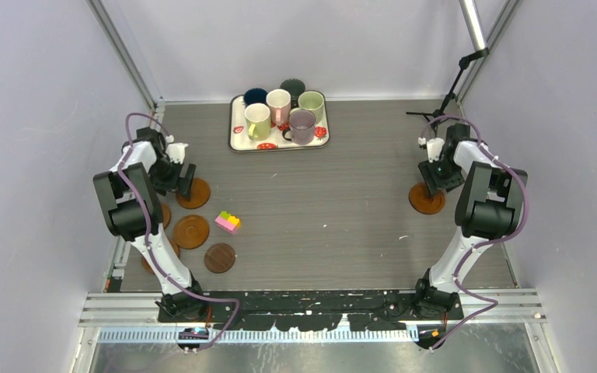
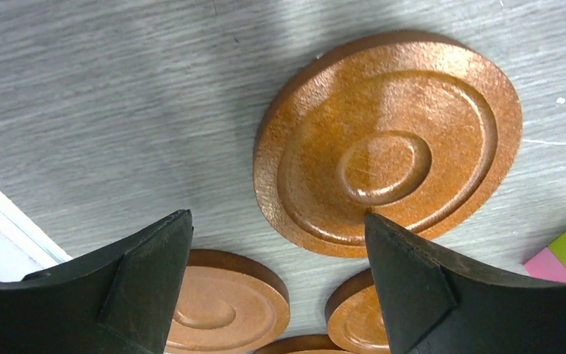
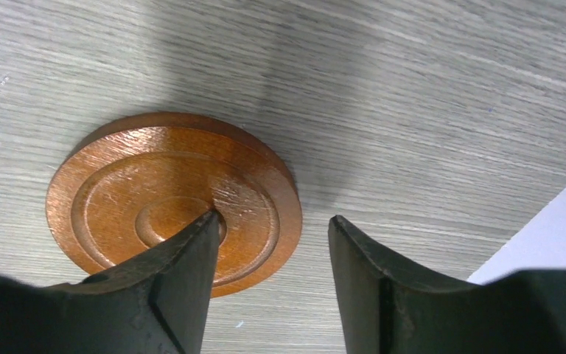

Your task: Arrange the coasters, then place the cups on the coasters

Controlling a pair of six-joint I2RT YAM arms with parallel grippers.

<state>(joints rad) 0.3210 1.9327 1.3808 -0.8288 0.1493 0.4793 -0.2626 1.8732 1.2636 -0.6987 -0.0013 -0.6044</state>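
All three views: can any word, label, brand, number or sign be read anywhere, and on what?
None readable. The tray carries only strawberry pictures; the coasters show plain ring grooves; the mugs and block toy show no lettering at this size.

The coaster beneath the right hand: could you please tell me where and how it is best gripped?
Probably by its thin rim, from straight above. The coaster lies flat on the table, so only the edge offers a pinch; the right hand hangs astride that rim, one finger over the disc, one beyond it.
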